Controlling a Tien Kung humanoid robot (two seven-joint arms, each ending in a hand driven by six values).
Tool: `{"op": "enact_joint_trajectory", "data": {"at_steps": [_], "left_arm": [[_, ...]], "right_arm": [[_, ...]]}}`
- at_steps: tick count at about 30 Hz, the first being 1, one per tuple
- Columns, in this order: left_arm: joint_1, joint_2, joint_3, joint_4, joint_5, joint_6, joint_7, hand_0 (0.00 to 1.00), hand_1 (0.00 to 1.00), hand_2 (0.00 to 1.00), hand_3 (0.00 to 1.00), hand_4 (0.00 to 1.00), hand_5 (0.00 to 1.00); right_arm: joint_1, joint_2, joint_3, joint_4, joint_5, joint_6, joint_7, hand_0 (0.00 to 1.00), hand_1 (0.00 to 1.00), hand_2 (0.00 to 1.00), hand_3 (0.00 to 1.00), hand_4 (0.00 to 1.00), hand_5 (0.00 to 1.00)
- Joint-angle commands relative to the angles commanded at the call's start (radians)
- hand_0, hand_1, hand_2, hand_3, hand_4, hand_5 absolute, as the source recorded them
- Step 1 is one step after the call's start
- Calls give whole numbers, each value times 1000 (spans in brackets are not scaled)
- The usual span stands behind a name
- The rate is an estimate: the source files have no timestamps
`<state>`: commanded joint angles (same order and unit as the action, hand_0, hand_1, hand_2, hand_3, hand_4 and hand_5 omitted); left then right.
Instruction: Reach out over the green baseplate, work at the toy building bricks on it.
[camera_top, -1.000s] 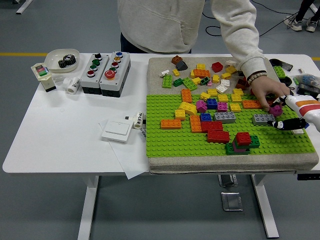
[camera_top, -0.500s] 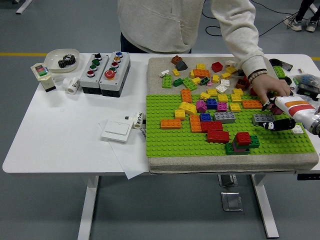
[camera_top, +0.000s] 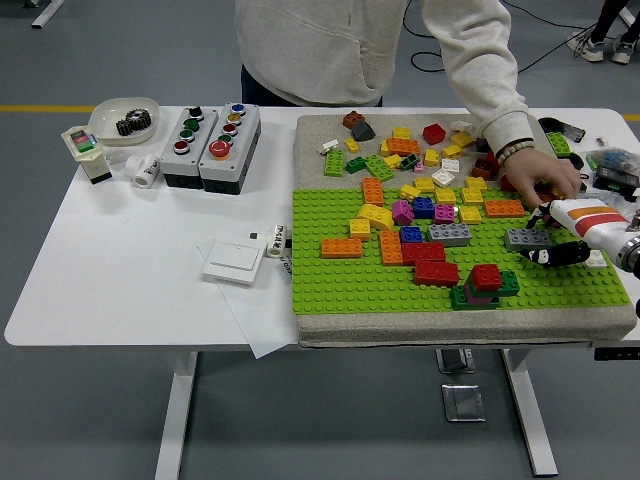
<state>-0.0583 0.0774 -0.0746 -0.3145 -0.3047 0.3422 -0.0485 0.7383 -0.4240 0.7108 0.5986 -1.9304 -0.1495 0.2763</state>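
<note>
Bricks (camera_top: 430, 252) are scattered over the green baseplate (camera_top: 330, 280) on the white worktop (camera_top: 120, 270). The right robot hand (camera_top: 556, 238), grip unclear, is met beside a grey brick (camera_top: 526, 238) by a person's hand (camera_top: 540, 180).

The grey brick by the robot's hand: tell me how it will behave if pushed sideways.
The grey brick sits flat on the studded green baseplate, so it probably resists sliding rather than skidding. It is low and wide, so tipping looks unlikely. It looks like rigid plastic, likely light. The right hand sits beside it, and a person's hand hovers just behind.
</note>
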Motion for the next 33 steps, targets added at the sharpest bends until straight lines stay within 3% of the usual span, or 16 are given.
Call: {"op": "enact_joint_trajectory", "data": {"at_steps": [8,9,14,15,26,33], "left_arm": [[-2,0,1,-1,-1,0,-1,601,724,702,557,583,619],[-2,0,1,-1,-1,0,-1,601,724,703,557,583,619],[-3,0,1,-1,-2,1,-1,601,724,703,557,583,619],[-3,0,1,-1,-2,1,-1,600,724,703,558,585,621],[-7,-1,1,-2,-2,2,-1,600,725,703,558,585,620],[-8,-2,0,-2,-1,2,0,604,725,704,558,585,619]], "right_arm": [[1,4,-2,-14,-3,-12,5,616,643,709,599,802,434],[1,4,-2,-15,-4,-16,7,542,605,665,565,787,442],[3,10,-1,-27,-15,-29,13,542,605,665,565,787,442],[2,12,-1,-30,-19,-30,14,480,552,603,530,766,450],[-2,17,-1,-50,-49,-64,34,472,539,590,523,758,455],[-4,15,-5,-53,-48,-84,52,418,484,535,499,698,449]]}}
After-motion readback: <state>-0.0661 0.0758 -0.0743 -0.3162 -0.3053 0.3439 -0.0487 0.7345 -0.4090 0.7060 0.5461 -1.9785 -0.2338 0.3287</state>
